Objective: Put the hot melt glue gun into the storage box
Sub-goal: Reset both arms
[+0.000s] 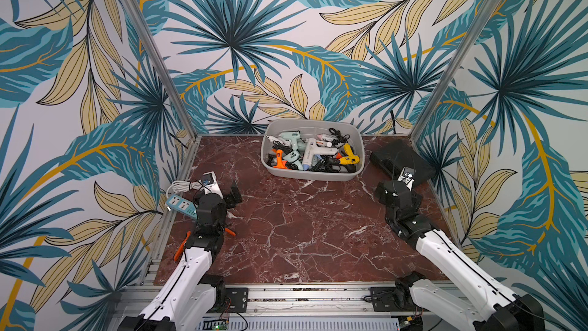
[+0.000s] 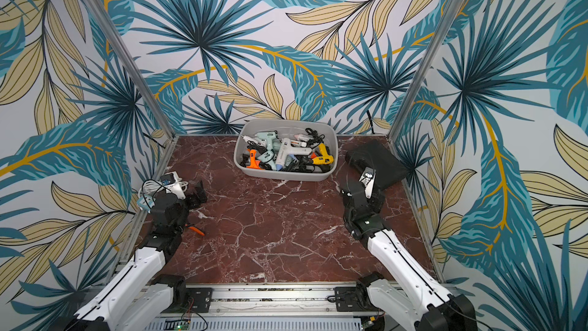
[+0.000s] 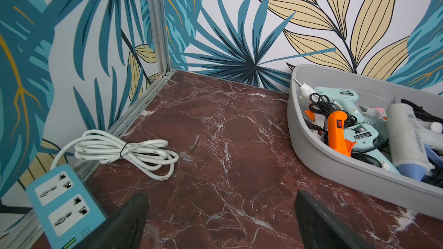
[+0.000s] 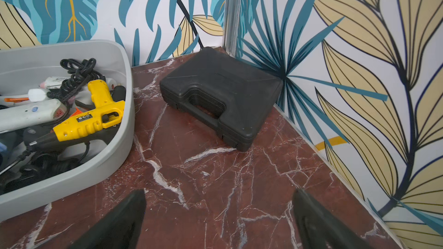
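Black case [image 4: 223, 97] in the desk's [image 1: 302, 234] far right corner; blue power strip [image 3: 64, 202] and coiled cable [image 3: 127, 152] at its left edge.

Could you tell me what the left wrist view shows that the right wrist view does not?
Only the left wrist view shows the blue power strip, a coiled white cable and the orange glue gun. Only the right wrist view shows the black case and the yellow glue gun. Both show the grey storage box and the marble table.
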Robot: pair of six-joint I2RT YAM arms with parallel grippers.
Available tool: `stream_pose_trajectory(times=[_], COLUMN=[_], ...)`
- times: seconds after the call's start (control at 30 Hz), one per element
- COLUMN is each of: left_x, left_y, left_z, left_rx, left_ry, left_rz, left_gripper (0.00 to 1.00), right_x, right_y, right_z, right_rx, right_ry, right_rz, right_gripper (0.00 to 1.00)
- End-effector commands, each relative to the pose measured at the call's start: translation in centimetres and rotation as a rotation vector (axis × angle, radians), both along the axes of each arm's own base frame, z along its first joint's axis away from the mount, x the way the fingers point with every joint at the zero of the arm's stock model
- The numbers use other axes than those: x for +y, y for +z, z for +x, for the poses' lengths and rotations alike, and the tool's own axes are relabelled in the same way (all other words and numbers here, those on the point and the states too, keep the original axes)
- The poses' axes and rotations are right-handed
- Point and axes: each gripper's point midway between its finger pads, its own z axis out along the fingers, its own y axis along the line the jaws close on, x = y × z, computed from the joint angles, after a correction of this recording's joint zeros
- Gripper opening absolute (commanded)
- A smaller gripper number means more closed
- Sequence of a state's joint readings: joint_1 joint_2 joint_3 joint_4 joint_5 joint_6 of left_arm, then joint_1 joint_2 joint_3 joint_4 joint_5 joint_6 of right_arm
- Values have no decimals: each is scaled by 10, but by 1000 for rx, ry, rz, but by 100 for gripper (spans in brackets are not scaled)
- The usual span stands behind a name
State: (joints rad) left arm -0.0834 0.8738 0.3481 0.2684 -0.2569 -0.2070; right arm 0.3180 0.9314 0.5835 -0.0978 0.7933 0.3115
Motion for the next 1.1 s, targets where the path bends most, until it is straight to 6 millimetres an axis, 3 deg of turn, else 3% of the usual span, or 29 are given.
stream_pose_trajectory(times=[0.0, 0.27, 0.8, 1.07], left_x=[9, 13, -3, 3], left_y=[1, -34, -34, -55], left_z=[4, 9, 51, 59], left_rx=[-47, -4, -66, -92], left_ry=[28, 31, -113, -115], left_rz=[89, 160, 199, 145], left_gripper=[100, 100, 100, 100], right_x=[-10, -20, -32, -33], right_y=[13, -6, -32, -40], right_z=[-3, -7, -1, 8], right_rx=[-97, -110, -161, -163], right_ry=[-39, -48, -41, 3], right_rz=[-39, -90, -66, -60], right_gripper=[99, 99, 100, 99])
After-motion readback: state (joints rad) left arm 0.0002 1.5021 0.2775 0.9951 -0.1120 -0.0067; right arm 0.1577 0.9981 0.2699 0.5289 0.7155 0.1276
